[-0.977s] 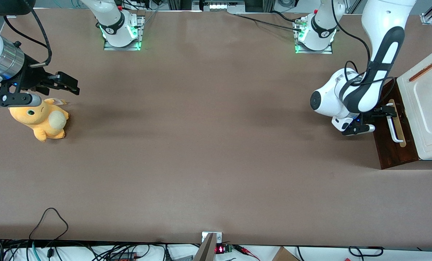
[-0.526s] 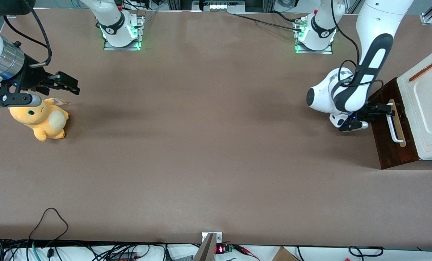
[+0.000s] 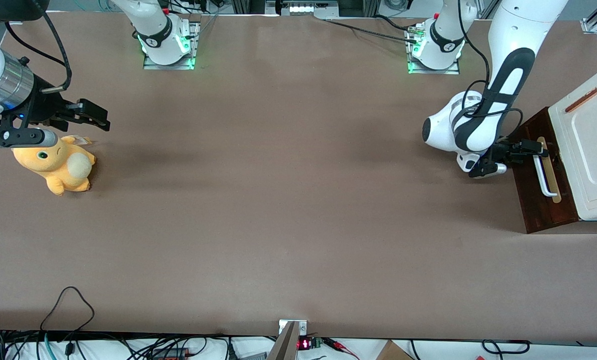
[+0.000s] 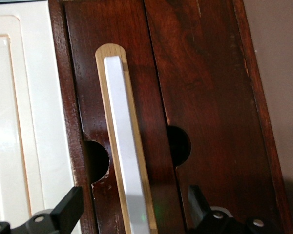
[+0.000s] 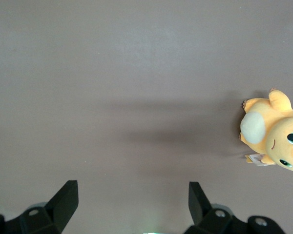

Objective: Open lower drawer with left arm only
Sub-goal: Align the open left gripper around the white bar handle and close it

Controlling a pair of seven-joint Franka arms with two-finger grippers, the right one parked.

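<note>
The lower drawer [image 3: 533, 205] shows a dark brown wooden front with a long white bar handle [image 3: 544, 176] on a light wood strip, at the working arm's end of the table. My gripper [image 3: 530, 148] is open and hovers just in front of the handle's end farther from the front camera. In the left wrist view the gripper [image 4: 134, 197] has its two black fingers spread wide. The white handle [image 4: 123, 141] runs between them over the drawer front [image 4: 83, 97], and neither finger touches it.
A cream-white panel [image 3: 594, 150] with a small copper strip [image 3: 582, 100] stands above the drawer. An orange plush toy [image 3: 58, 162] lies at the parked arm's end of the table, also seen as the plush toy [image 5: 276, 136] in the right wrist view. Cables [image 3: 68, 305] lie near the table's front edge.
The left arm's gripper has barely moved and stays right at the handle. The drawer front looks unmoved.
</note>
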